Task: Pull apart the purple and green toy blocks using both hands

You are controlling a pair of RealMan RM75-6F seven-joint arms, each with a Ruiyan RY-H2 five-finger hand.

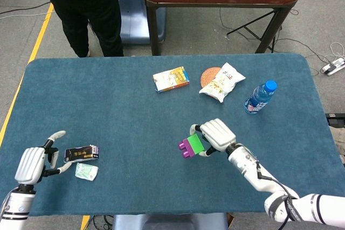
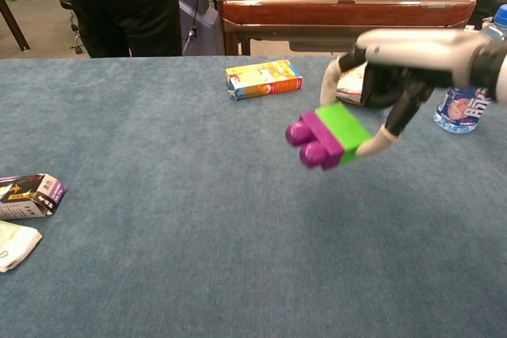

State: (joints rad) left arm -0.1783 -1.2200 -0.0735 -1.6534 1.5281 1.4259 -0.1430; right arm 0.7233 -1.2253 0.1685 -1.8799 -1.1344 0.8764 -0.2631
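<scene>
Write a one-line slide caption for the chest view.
Right hand holds the joined purple and green blocks lifted above the blue table, gripping the green end.

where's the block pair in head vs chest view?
Head view: blocks right of centre well back from the front edge, held by the right hand.
Chest view: blocks right of centre, lifted off the table, green end in the fingers.
Shared landmark: yellow box, behind and left of the blocks.

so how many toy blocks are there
2, joined together: the green block is held above the table by the right hand, and the purple block is stuck on its free end. None seen elsewhere.
</scene>
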